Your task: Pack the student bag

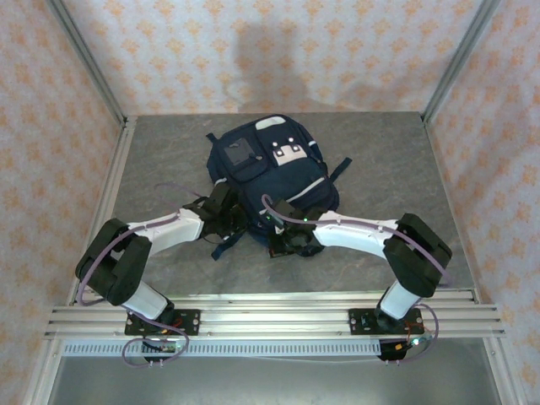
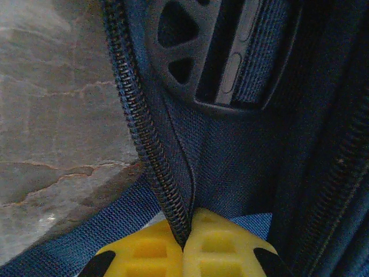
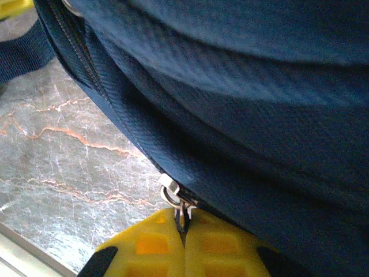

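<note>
The student bag (image 1: 278, 173), navy with white patches, lies flat mid-table with its near end toward the arms. My left gripper (image 1: 228, 215) is at its near left corner. In the left wrist view it (image 2: 185, 242) is shut on the bag's zipper edge (image 2: 138, 121), with the teeth running up from between the yellow fingers. Behind that edge sits a dark plastic part (image 2: 213, 52), seen only partly. My right gripper (image 1: 283, 236) is at the bag's near edge. In the right wrist view it (image 3: 184, 228) is shut on the metal zipper pull (image 3: 171, 188) under the blue fabric (image 3: 242, 86).
The bag rests on a grey marbled table (image 1: 388, 169). Loose blue straps (image 1: 224, 245) trail off the bag's near left side between the arms. An aluminium rail (image 1: 270, 316) runs along the near edge. Patterned walls and metal posts (image 1: 89, 59) enclose the back and sides.
</note>
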Tool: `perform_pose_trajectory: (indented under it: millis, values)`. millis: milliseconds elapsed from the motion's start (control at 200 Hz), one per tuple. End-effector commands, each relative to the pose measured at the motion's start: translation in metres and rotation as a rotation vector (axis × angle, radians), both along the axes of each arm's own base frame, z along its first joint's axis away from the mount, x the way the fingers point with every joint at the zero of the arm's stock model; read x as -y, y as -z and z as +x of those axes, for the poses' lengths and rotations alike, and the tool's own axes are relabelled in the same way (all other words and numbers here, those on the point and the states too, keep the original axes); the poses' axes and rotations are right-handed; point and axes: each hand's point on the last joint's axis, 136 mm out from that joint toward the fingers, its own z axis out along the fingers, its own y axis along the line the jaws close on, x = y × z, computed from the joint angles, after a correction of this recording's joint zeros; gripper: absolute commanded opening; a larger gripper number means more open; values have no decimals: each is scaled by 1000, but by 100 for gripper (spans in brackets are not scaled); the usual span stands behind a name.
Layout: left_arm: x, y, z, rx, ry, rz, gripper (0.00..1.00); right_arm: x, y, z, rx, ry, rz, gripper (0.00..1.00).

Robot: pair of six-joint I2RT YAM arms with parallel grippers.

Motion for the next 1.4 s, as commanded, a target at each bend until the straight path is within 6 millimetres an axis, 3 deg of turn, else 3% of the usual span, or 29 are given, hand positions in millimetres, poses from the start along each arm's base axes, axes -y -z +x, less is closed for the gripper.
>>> perform_pose_trajectory:
  millis: [0, 355, 485, 645, 810, 906, 1081, 1396]
  values:
    - [-40, -4, 6, 23, -58, 139, 0, 35, -3, -22, -52, -44, -115, 0]
    - [-58, -12, 7, 20, 6, 221, 0, 38, -3, -30, -122, -120, -56, 0]
    - [-53, -15, 20, 11, 62, 194, 0, 9, 8, -30, -171, -130, 64, 0]
    - [-54, -18, 37, -19, 84, 164, 3, -36, 15, -4, -148, -72, 224, 0]
    - [-68, -34, 28, -20, 28, 157, 30, -67, 15, 23, -126, 19, 320, 0]
    - [-68, -34, 10, -38, -35, 96, 40, -71, 19, 28, -133, 63, 338, 0]
    - [-59, -26, -13, -37, -135, -33, 45, -67, 19, 31, -108, 98, 350, 0]
    - [-47, -11, -9, -34, -95, 12, 48, -67, 16, 31, -112, 111, 363, 0]
